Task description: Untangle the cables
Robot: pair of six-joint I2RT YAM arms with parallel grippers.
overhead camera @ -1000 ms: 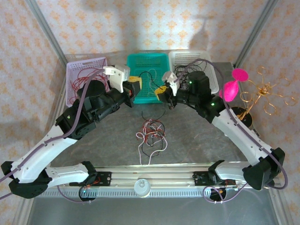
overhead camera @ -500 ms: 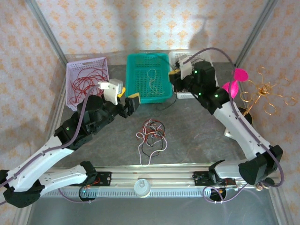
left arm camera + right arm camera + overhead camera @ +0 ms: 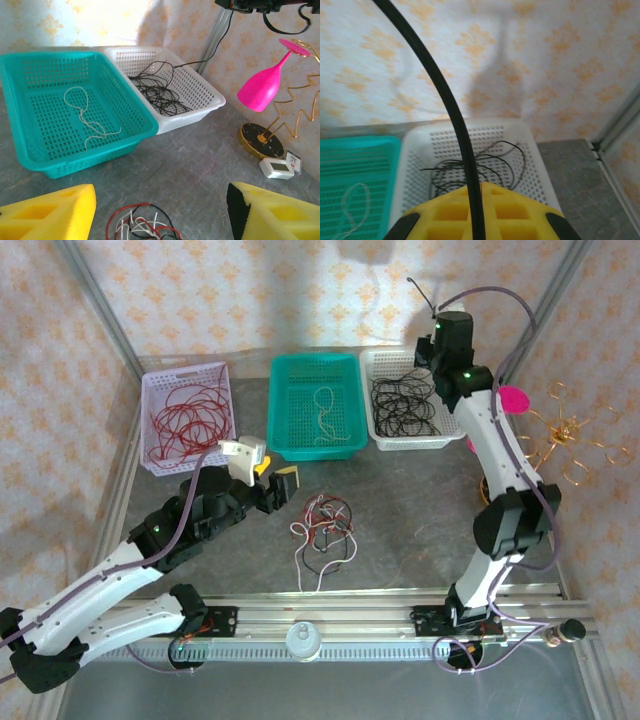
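Half the cables (image 3: 141,227) cropped, right pincer (image 3: 477,202) seemingly pinching black wire (image 3: 434,82)

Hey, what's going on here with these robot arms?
The two arms are picking apart a tangle of cables on the table and sorting them by colour. The right gripper, up above the white basket, is shut on a black cable. The left gripper is open, close to the tangle. Red cables lie in the purple basket, a white cable in the teal basket.

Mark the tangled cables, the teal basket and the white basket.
tangled cables (image 3: 324,518), top view, knotted middle of the bunch
teal basket (image 3: 277,400), top view, left rim
white basket (image 3: 187,119), left wrist view, near wall
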